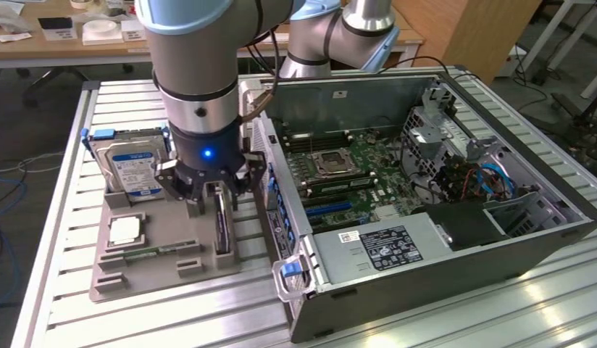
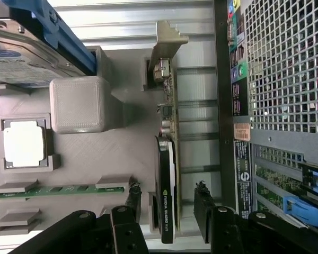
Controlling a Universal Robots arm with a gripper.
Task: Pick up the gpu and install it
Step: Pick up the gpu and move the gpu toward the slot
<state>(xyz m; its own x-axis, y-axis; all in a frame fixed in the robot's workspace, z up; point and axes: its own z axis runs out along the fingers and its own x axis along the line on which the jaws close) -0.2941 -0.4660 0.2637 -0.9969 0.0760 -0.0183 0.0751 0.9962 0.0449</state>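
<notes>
Ribbed metal table [image 1: 57, 304] carries a grey tray [image 1: 148, 274]; the gpu [image 1: 222, 230] stands there on edge, between the spread, released fingers of the hand [image 1: 214, 208].

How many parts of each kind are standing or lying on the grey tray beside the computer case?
hard drive: 1
CPU: 1
memory stick: 1
gpu: 1
Total: 4
</notes>
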